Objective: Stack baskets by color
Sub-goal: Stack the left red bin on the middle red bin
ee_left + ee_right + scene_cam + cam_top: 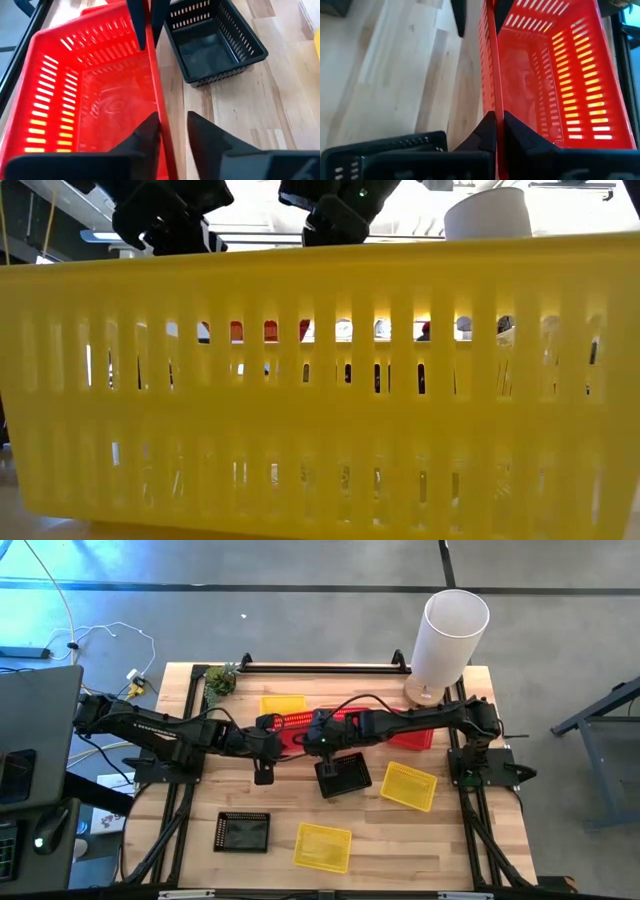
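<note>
Your right gripper (496,131) is clamped tight on one long wall of a red basket (560,75) — its wrist view shows both fingers pinching that thin rim. Your left gripper (172,131) straddles the same wall from the opposite end, its fingers partly parted with a small gap, one just brushing the rim. The left wrist view shows a black basket (212,42) just beside the red one. From above you see both arms meeting mid-table, with another black basket (242,831) and three yellow baskets (409,785) spread around. The low view is almost filled by one yellow basket's (320,380) slotted side.
</note>
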`<state>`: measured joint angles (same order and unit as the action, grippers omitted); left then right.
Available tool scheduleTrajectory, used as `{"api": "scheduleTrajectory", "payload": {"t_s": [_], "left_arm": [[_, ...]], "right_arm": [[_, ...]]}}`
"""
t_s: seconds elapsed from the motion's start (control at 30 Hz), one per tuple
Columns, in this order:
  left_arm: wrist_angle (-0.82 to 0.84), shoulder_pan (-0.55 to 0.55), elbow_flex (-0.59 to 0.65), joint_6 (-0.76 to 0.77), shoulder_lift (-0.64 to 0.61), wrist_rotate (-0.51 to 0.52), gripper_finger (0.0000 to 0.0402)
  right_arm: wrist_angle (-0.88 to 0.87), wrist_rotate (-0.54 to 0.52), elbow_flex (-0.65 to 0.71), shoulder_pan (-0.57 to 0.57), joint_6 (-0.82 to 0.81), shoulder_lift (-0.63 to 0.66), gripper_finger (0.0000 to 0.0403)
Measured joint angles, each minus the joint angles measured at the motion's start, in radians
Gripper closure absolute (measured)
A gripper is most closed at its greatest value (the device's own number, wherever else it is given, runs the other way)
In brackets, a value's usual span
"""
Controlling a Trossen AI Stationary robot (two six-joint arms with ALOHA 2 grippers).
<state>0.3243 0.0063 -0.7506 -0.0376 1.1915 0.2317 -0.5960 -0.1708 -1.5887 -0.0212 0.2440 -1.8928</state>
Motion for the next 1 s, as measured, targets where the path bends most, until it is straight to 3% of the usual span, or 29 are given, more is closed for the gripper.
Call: {"api": "scheduleTrajectory", "payload": {"t_s": [0.3, 0.53, 0.7, 0.9, 1.0], "left_arm": [[-0.033, 0.0, 0.0, -0.001, 0.0, 0.035, 0.0253], [-0.036, 0.0, -0.022, -0.026, -0.001, 0.046, 0.0252], [-0.005, -0.002, -0.063, -0.025, -0.001, 0.043, 0.0259], [0.01, 0.0, -0.075, -0.045, -0.001, 0.064, 0.0266], [0.033, 0.0, -0.075, -0.041, -0.001, 0.069, 0.0268]], "right_arm": [[-0.109, -0.094, 0.0, -0.015, -0.038, 0.036, 0.0402], [-0.226, -0.129, 0.0, -0.014, -0.091, 0.081, 0.0402], [-0.349, -0.273, 0.0, -0.012, -0.145, 0.088, 0.0403], [-0.476, -0.307, 0.0, -0.015, -0.198, 0.088, 0.0403], [-0.554, -0.375, 0.0, -0.014, -0.241, 0.088, 0.0403]]}}
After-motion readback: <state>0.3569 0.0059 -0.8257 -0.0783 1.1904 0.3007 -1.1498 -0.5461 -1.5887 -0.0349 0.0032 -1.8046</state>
